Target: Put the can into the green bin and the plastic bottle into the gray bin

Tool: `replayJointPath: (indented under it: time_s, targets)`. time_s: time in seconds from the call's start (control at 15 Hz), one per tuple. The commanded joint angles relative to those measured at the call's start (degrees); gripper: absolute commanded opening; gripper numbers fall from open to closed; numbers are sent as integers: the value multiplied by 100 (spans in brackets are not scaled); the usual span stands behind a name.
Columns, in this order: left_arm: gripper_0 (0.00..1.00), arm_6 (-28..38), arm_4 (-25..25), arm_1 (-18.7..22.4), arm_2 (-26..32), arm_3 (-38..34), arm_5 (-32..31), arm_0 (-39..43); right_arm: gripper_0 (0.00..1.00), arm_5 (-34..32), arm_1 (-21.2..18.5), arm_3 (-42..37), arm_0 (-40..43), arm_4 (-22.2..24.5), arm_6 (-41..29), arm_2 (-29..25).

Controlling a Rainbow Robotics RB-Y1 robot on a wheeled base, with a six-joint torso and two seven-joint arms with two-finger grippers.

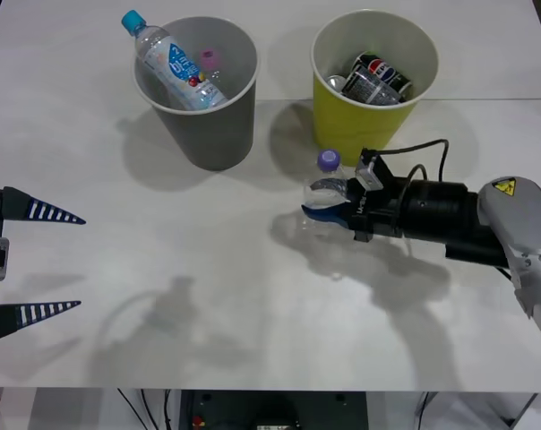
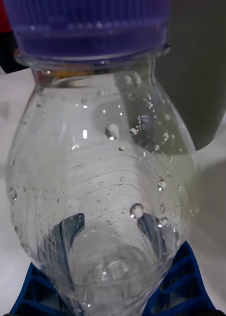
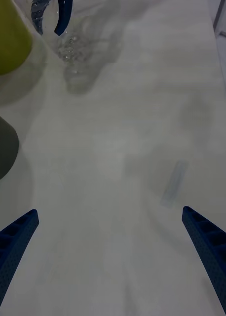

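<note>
The plastic bottle (image 1: 329, 184), clear with a purple cap (image 2: 88, 24), stands on the white table just in front of the green bin (image 1: 342, 121). My right gripper (image 1: 308, 201) is shut on the plastic bottle's body, its blue fingers (image 2: 184, 281) pressing both sides. A dark can (image 1: 380, 70) lies inside the green bin with other cans. To the left is the gray bin (image 1: 218, 125), which holds a blue-labelled bottle (image 1: 167, 58) and a pink-capped bottle (image 1: 210, 63). My left gripper (image 1: 81, 262) hovers open at the table's left side, holding nothing.
The left wrist view looks across bare white table (image 3: 123, 148) toward the green bin (image 3: 9, 39), the gray bin (image 3: 2, 153) and the held bottle (image 3: 68, 44). A table seam runs behind the bins. The near table edge (image 1: 270, 389) lies close below.
</note>
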Motion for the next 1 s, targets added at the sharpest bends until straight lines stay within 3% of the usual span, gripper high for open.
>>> replayJointPath:
  time_s: [0.07, 0.4, 0.73, 1.0]
  targets:
    - [100, 0, 0, 0, 0, 0, 0, 0, 0, -10, -215, -935, 261, 632, -1248, -3]
    - [100, 0, 0, 0, 0, 0, 0, 0, 0, -186, -629, -2509, 507, 1590, -3629, 6]
    - [100, 0, 0, 0, 0, 0, 0, 0, 0, -317, -1200, -3590, 498, 1722, -5440, -3]
    - [100, 0, 0, 0, 0, 0, 0, 0, 0, -555, -1578, -4029, 138, 1766, -6442, 6]
